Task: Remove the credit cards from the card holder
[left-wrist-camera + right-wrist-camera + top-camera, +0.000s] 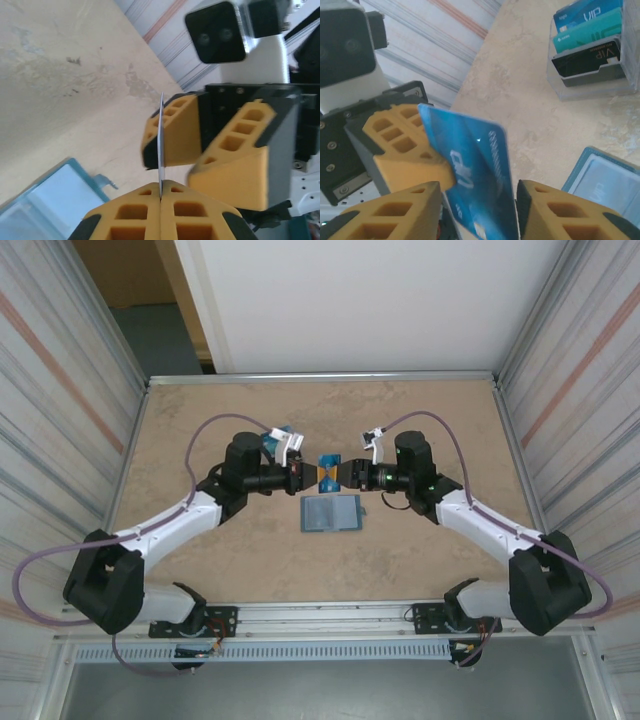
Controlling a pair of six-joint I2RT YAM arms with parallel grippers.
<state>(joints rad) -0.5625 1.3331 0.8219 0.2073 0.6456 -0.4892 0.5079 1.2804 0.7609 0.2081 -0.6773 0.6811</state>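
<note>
My left gripper [312, 473] [161, 192] is shut on one end of a blue credit card [329, 468] [161, 145], held off the table and edge-on in the left wrist view. My right gripper [345, 475] [480, 210] faces it from the other side, open, its yellow fingers [395, 215] either side of the card's printed blue face [475, 170]. The card holder [330, 512] [45, 200] [607, 182] lies open on the table just below both grippers, pale pocket panels up. Three more cards [585, 35], blue, teal and dark, stand in a clear rack.
The clear card rack [280, 436] [590, 80] stands on the table just behind the left wrist. Corrugated metal walls [60, 390] close in both sides and a white panel [360, 300] closes the back. Bare beige table [430, 570] lies in front of the wallet.
</note>
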